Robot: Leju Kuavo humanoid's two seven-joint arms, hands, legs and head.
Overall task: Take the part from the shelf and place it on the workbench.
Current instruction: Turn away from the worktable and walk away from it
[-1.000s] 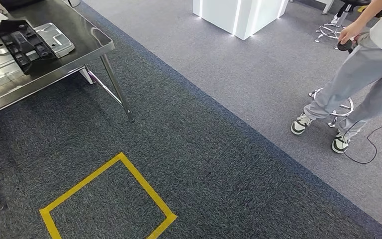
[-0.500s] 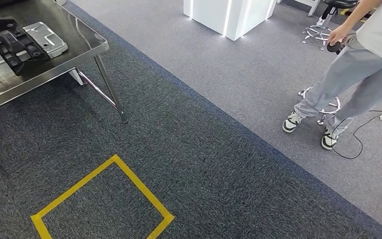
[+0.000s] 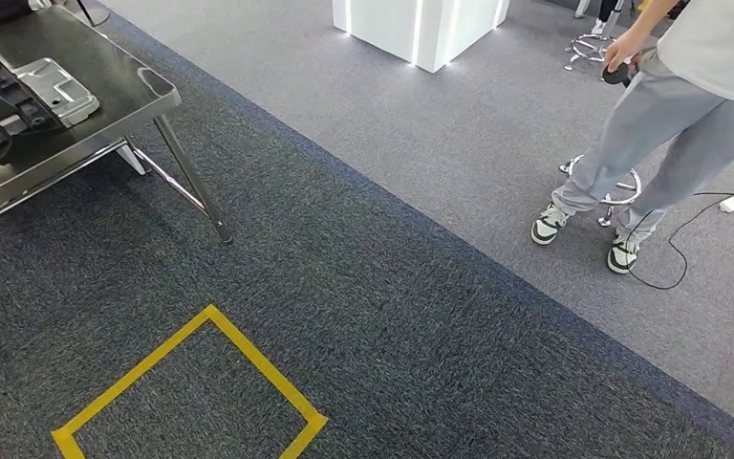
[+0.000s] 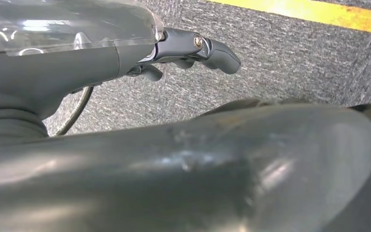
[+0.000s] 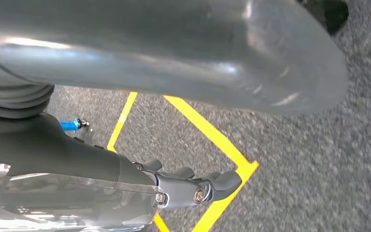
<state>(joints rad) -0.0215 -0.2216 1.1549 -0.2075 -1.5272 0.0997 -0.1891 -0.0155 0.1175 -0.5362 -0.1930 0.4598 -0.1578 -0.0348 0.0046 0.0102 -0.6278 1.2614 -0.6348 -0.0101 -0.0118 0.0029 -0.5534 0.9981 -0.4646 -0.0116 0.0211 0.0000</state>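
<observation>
A: Floor condition?
B: Dark carpet with a yellow taped square; a lighter carpet strip lies beyond it.
A: Hand status?
B: Left hand and right hand hang over the carpet, fingers loosely extended, grasping nothing.
A: Part location?
B: The black part rests on the bench, on a silver plate.
A: Change from the earlier frame?
B: The whole view has shifted: the camera turned. The bench now sits nearer the left edge, and the person appears further left.
</observation>
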